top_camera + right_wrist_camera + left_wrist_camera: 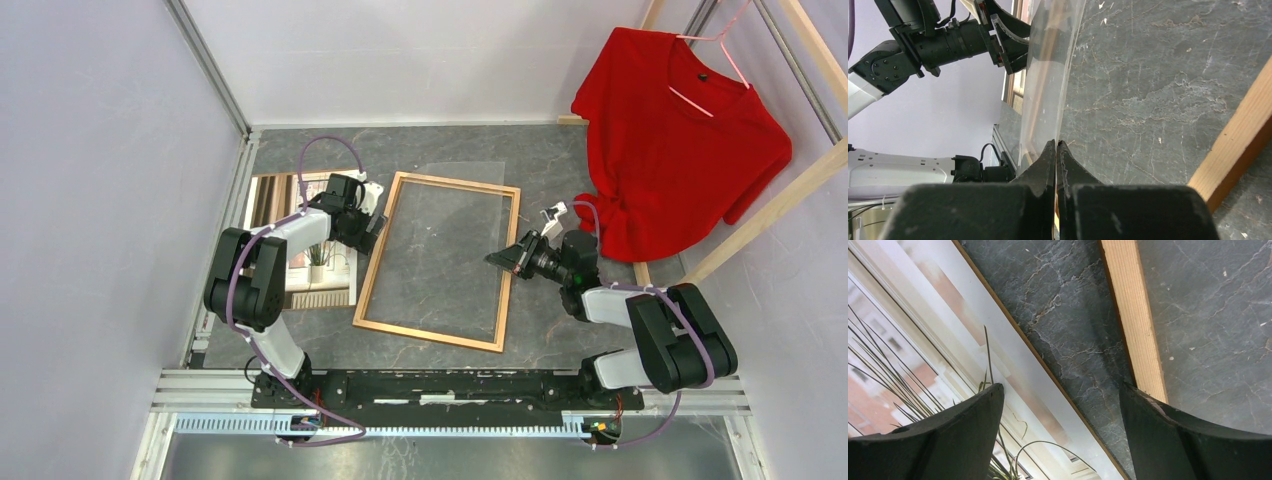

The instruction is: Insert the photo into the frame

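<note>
The frame (430,335) lies flat in the middle of the desk (300,150). The photo (320,265) lies face up just left of it, apart from its left rail, partly under the left arm. The left hand (1060,387) hangs released above the strip of desk between them, one finger over the photo and the other over the rail. The right hand (1056,142), at the frame's right rail, is clenched on the edge of a clear sheet (1048,85) that stands tilted over the frame. A red shirt (680,130) hangs at far right.
</note>
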Controlling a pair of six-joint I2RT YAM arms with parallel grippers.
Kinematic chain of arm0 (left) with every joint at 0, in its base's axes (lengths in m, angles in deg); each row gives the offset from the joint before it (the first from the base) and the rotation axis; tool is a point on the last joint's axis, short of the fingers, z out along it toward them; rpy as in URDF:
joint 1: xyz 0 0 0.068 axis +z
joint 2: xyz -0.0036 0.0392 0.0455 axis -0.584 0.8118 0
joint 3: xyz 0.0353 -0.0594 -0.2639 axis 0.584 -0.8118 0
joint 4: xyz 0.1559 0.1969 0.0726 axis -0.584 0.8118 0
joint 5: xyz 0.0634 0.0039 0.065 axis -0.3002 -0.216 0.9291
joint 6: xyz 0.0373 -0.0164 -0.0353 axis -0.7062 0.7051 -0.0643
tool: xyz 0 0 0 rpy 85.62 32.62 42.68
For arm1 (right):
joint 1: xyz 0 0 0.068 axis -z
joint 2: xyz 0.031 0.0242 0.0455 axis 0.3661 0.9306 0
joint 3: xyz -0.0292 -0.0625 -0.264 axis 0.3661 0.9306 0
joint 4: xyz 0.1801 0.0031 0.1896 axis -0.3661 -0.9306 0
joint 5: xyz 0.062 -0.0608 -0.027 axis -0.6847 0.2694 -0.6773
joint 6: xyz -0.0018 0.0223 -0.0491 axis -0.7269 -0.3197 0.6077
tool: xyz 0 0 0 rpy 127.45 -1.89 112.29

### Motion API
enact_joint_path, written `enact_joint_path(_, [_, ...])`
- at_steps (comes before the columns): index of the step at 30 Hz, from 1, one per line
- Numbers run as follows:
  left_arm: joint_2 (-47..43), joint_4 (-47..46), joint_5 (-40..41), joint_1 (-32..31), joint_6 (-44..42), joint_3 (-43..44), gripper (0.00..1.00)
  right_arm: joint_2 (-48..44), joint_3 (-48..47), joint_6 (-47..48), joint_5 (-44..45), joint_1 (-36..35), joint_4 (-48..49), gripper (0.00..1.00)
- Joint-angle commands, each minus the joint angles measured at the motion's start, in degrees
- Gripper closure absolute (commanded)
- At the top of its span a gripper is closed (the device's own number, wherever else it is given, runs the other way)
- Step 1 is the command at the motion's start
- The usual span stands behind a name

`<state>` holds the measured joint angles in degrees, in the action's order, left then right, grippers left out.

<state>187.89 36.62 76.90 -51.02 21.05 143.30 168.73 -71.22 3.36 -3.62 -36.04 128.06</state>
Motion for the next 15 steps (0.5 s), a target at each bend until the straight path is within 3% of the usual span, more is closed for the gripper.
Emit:
enact_joint_path(1, [-1.20, 3.31, -1.80, -0.44, 0.70, -0.37, 0.09, -0.11, 1.01, 1.76, -0.99, -0.29, 0.05, 1.00])
enact_joint_path(11, [-1.25, 3.29, -2.81, -0.44, 1.19, -0.76, 0.10, 0.05, 1.35, -8.31, -3.94, -0.10, 11.56, 1.00])
enact_joint_path(15, [-1.33, 4.10, -4.60, -0.30, 1.03, -0.57, 0.17, -0.76, 0.35, -11.47, -4.17, -0.97, 13.71, 1.00])
